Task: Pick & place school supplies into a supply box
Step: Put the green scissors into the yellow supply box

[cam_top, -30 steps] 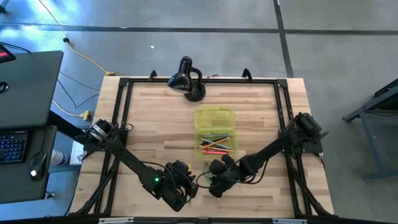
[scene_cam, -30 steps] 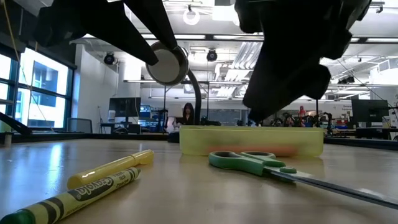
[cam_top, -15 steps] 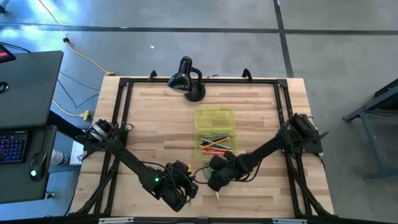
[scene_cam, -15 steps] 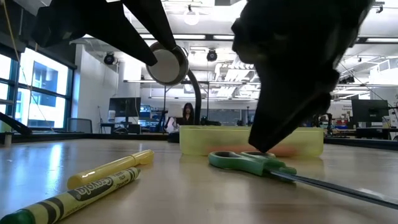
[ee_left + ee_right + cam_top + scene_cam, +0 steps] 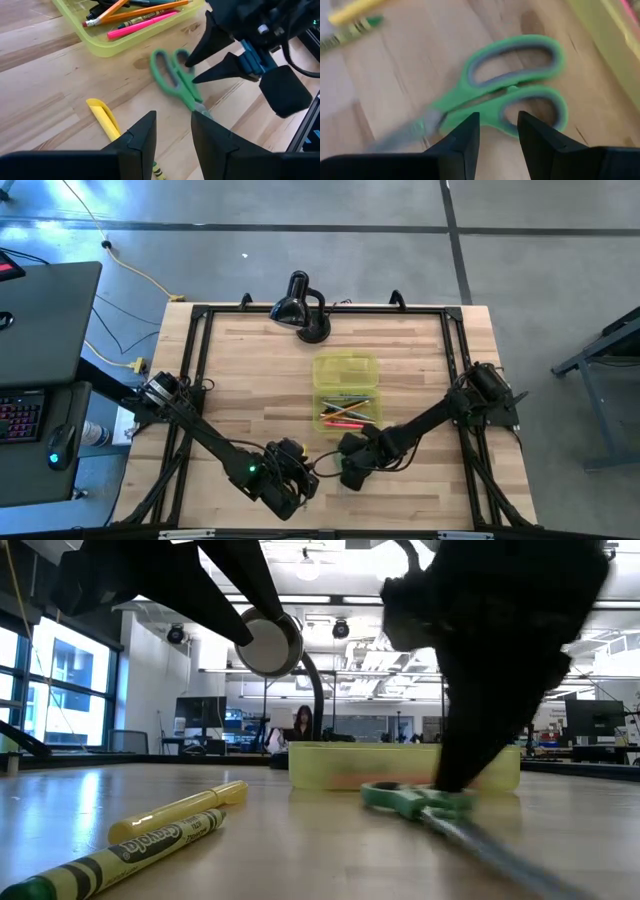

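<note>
Green-handled scissors (image 5: 176, 80) are lying on your tabletop (image 5: 250, 380); your right gripper (image 5: 197, 70) is hovering there, jaws open, gripping nothing.

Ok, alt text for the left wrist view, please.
Green-handled scissors lie on the wooden table, with the right gripper at the handles, jaws open. Beyond them is the corner of a yellow-green supply box holding pencils; a yellow marker lies nearer the left gripper.

Low view: right end effector (image 5: 452, 785) at the green scissors (image 5: 420, 802).
You see the supply box (image 5: 350, 766) behind, green crayon (image 5: 120, 855) and yellow highlighter (image 5: 185, 810) lying on the bench (image 5: 300, 860).
</note>
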Motion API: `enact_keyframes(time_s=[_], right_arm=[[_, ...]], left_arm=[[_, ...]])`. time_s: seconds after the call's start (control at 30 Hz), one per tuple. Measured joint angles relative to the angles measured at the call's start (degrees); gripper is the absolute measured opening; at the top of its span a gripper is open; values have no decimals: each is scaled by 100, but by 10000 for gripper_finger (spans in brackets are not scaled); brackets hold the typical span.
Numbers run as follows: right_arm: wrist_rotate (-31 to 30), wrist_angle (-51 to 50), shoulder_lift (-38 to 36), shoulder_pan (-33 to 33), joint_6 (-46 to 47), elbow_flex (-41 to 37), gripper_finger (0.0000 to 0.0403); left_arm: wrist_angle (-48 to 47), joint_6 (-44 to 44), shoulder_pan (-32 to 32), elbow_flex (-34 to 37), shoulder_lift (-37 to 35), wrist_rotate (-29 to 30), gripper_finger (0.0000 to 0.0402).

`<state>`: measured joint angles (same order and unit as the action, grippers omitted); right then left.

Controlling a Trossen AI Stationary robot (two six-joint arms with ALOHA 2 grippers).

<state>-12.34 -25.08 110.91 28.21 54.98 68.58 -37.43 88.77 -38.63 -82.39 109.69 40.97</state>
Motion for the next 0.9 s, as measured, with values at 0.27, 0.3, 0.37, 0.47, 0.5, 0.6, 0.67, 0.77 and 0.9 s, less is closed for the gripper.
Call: enact_keyframes(time_s=[0.27, 0.3, 0.37, 0.47, 0.5, 0.6, 0.67, 0.77, 0.9], right_arm=[[420, -1015, -32, 155, -880, 22, 114], [481, -1115, -35, 181, -883, 22, 114], [630, -1211, -32, 236, -913, 22, 114], [942, -1258, -31, 359, -1045, 17, 114], [994, -1263, -41, 401, -1083, 15, 114], [835, -1263, -126, 520, -1226, 0, 114], [774, -1301, -243, 571, -1414, -18, 114], [595, -1400, -481, 609, -1791, -40, 114], [413, -1512, -771, 616, -2677, -13, 114]], left_arm=[[0, 0, 0, 0, 0, -2, 156], [0, 0, 0, 0, 0, -2, 156], [0, 0, 0, 0, 0, -3, 156], [0, 0, 0, 0, 0, -4, 156], [0, 0, 0, 0, 0, -4, 156], [0, 0, 0, 0, 0, -4, 156], [0, 0, 0, 0, 0, -4, 156], [2, 0, 0, 0, 0, -4, 156], [33, 0, 0, 0, 0, -4, 156]])
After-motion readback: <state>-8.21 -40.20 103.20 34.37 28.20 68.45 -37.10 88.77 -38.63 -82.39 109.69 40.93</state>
